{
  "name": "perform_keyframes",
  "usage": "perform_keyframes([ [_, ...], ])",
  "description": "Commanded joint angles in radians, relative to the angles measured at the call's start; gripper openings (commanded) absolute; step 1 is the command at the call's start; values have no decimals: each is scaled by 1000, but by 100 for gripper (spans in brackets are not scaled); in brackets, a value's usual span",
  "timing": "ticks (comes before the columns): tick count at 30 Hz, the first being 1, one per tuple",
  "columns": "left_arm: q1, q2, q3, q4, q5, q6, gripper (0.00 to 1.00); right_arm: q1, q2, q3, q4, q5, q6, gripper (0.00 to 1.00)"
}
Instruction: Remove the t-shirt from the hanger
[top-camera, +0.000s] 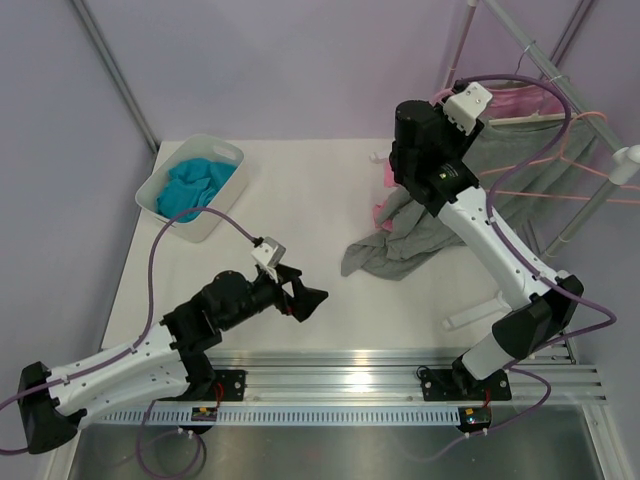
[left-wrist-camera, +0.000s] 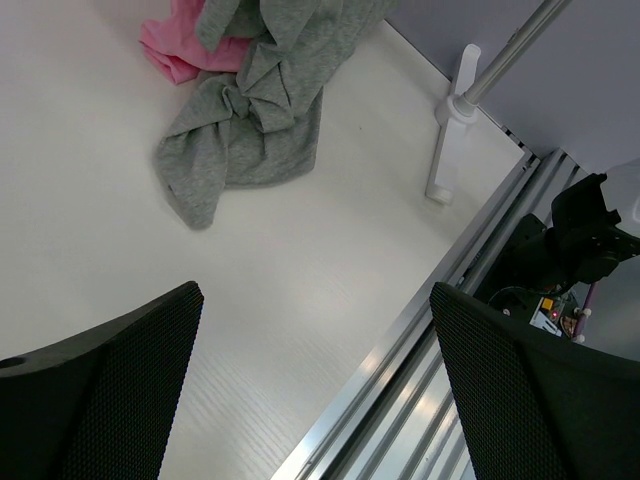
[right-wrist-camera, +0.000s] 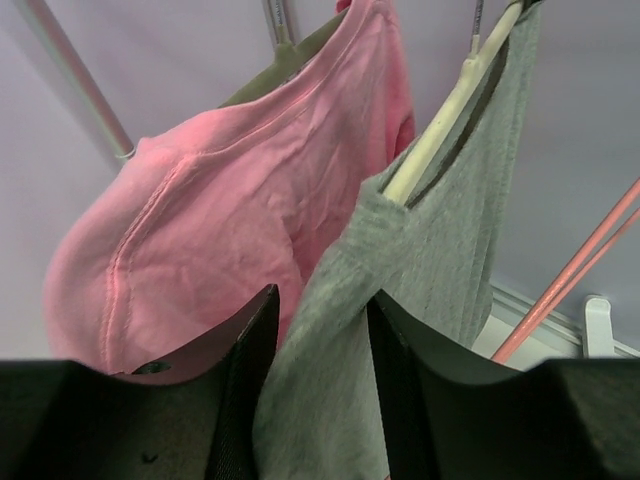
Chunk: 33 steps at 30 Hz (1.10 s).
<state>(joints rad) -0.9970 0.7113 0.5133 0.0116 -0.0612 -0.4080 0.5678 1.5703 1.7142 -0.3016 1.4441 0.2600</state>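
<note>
While a pink shirt (right-wrist-camera: 220, 220) hangs alongside, the right pincer (right-wrist-camera: 322, 315) is closing on the t-shirt (right-wrist-camera: 440, 250).

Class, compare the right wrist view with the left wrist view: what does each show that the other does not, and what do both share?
Right wrist only: the cream hanger inside the neck of the grey t-shirt, a thin pink hanger, and the right hand closing on grey fabric.
Left wrist only: the shirt's lower end bunched on the table, the rack's white foot, and the open left hand.
Both: the grey t-shirt and the pink t-shirt.
</note>
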Motion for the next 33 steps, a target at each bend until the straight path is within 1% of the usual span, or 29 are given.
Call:
perform_keyframes([
  [1,-5,-19,-19,31,-23,8,99,-19,-1,10,47,81,-33,45],
  [2,-5,-18,-19,33,-23,8,99,-23,-1,10,51,78,-38,40],
  [3,-5,-18,-19,34,-22,8,99,-23,2,10,59,81,-47,33],
  [4,-5,-18,-21,33,-22,6,99,-25,4,10,87,81,-74,22],
  [7,-5,-24,-22,33,-22,6,99,-26,13,12,146,82,-139,7],
  [10,-5,-26,-27,31,-29,8,99,-29,16,10,173,81,-162,0],
  [12,-5,-26,-29,33,-31,8,99,-29,16,9,180,78,-183,0],
  [14,-5,-23,-27,33,-35,8,99,-28,19,15,238,99,-237,0],
  [15,-5,-21,-25,34,-35,8,99,-28,17,16,268,108,-316,0],
  [16,-5,-16,-24,36,-32,9,99,-29,14,15,347,111,-350,0],
  [18,-5,-12,-22,39,-26,9,99,-28,4,18,437,108,-436,0],
  [20,-5,-10,-22,39,-29,9,99,-28,-6,19,495,107,-487,0],
  [21,-5,-10,-22,37,-31,12,99,-29,-6,24,543,107,-537,0],
  [24,-5,-10,-25,39,-38,12,99,-28,2,47,604,111,-620,0],
  [27,-5,-4,-22,41,-38,12,99,-26,-1,42,628,124,-659,0],
  [33,-5,16,-21,54,-35,12,99,10,-36,-5,634,147,-670,0],
])
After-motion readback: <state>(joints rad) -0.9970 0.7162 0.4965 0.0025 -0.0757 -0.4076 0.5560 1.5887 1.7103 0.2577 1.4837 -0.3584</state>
